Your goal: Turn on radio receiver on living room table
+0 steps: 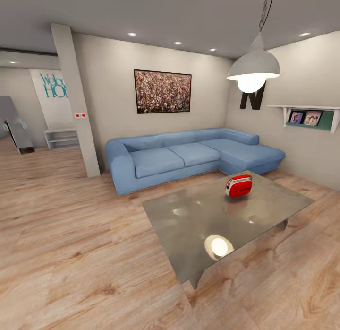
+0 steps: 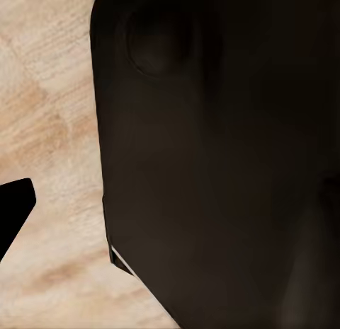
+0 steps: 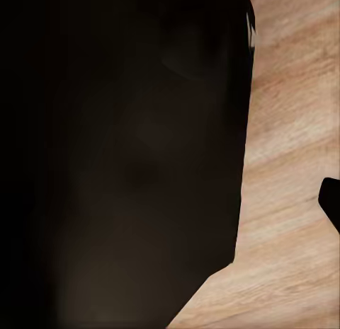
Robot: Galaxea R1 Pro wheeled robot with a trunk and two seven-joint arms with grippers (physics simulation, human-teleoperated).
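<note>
- Head view gives us the living room: a wood-plank floor (image 1: 71,235), beige walls, and a blue L-shaped sofa (image 1: 189,155) set against the far wall and turning along the right-hand one.
- We see the radio receiver (image 1: 238,185) standing upright on the table (image 1: 198,226), near the table's far right corner, on the side toward the sofa. It is red with a white rim and a thin handle over its top.
- The table is low and long, and its glossy grey top mirrors the radio's red body and shows a round bright reflection of the lamp near its front edge.
- A white pendant lamp (image 1: 253,67) hangs lit above the table's right side.
- On the far wall we see a framed speckled picture (image 1: 163,91) above the sofa; a wall shelf (image 1: 307,113) with small photos sits on the right wall.
- A pillar (image 1: 75,103) stands left of the sofa, with a low white shelf unit (image 1: 61,138) beyond it.
- Left wrist view: a large dark body of the robot lies close before the camera, with plank floor beside it. We cannot tell how the left gripper stands.
- Right wrist view: again a dark mass beside plank floor; we cannot tell the right gripper's state either.
</note>
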